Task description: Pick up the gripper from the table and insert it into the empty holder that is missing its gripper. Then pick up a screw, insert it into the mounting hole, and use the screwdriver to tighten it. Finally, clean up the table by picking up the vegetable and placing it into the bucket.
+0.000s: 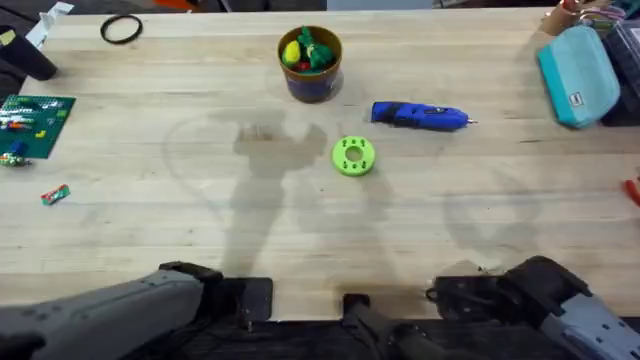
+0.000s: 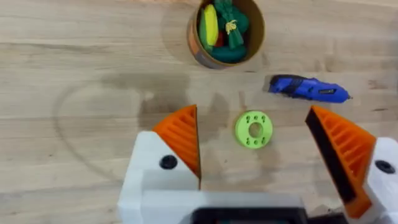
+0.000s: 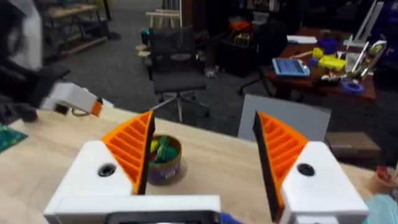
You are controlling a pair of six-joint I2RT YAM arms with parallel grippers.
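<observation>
**Both claws wide and empty; toys in the bucket, screwdriver lying beside it**

The bucket (image 1: 311, 66) stands upright toward the far middle of the wooden table (image 1: 200, 220). Inside it sit several toys: a yellow piece, a red one and a dark green vegetable (image 2: 233, 32), packed together so their edges are hard to separate. The right wrist view shows the same bucket (image 3: 163, 160) between its own fingers, farther off on the table.

The screwdriver (image 1: 418, 116) lies flat to the right of the bucket, apart from it, with its thin silver bit pointing right. Nearer the arms, just left of the screwdriver's handle end, a bright green disc with holes (image 1: 352, 156) rests flat on the wood. In the left wrist view the disc (image 2: 254, 129) lies between the 2 orange pads without touching either.

The left gripper (image 2: 258, 146) is spread wide, holding nothing, above the table. The right gripper (image 3: 202, 158) is also wide apart and empty.

At the left edge lie a green circuit board (image 1: 35, 120) and a black ring (image 1: 121, 30); a teal case (image 1: 578, 75) sits at the far right.
</observation>
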